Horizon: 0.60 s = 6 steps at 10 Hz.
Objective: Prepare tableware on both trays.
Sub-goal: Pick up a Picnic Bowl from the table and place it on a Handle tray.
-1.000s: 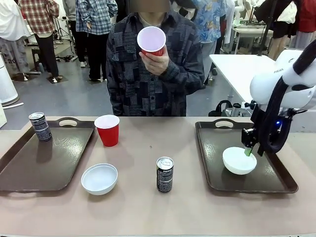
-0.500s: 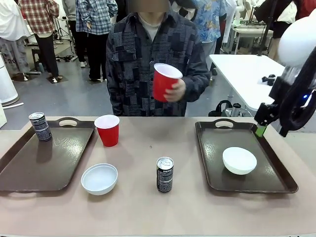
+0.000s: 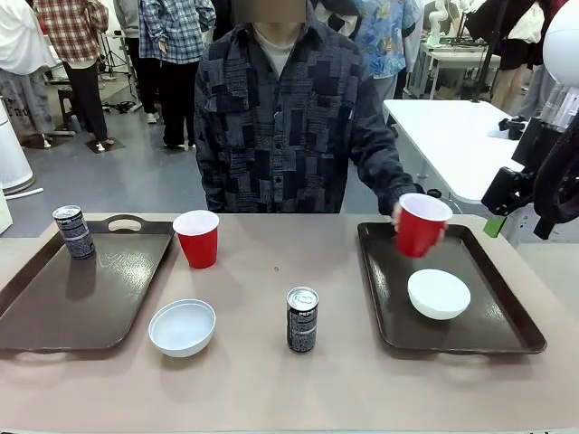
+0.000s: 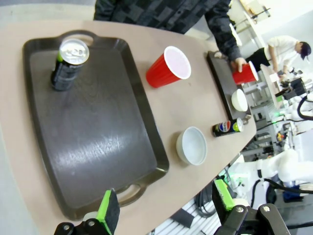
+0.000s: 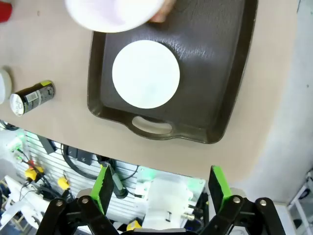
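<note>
While the person's hand grips a red cup over the right-side tray (bowl in), your left-side tray holds one can; spare cup, spare bowl, spare can off-tray.

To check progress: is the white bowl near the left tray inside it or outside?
Outside: the bowl rests on the bare table, beside the left tray.

Beige tabletop across the foreground. A person in a dark patchwork shirt stands at its far edge. White table behind, right — bystanders in plaid behind, left, on grey floor.
</note>
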Available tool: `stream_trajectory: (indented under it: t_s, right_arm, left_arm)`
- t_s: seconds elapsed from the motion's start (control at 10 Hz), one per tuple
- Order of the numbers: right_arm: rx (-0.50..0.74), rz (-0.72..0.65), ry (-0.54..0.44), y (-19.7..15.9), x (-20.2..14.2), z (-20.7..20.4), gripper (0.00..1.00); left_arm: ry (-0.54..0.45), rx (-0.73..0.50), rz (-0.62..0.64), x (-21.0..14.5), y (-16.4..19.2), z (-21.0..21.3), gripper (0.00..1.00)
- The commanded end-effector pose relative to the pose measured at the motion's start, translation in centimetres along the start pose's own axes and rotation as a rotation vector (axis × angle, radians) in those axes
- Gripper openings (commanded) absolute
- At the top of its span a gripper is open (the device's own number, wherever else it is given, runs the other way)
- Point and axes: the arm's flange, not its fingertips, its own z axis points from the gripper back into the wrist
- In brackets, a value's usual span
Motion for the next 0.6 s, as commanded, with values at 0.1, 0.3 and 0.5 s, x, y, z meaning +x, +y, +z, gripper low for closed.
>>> stream_trajectory:
  t_s: [0.1,0.3,0.5]
  right_arm:
    - [-0.004,0.0,-0.011,-0.04,0.43,-0.72,1.0]
    - [-0.004,0.0,-0.011,-0.04,0.43,-0.72,1.0]
    - [-0.004,0.0,-0.011,-0.04,0.43,-0.72,1.0]
  left_arm:
    - [-0.013,-0.008,-0.001,0.02,-0.01,0.06,1.0]
    - [-0.013,-0.008,-0.001,0.02,-0.01,0.06,1.0]
    - [-0.013,-0.008,-0.001,0.02,-0.01,0.06,1.0]
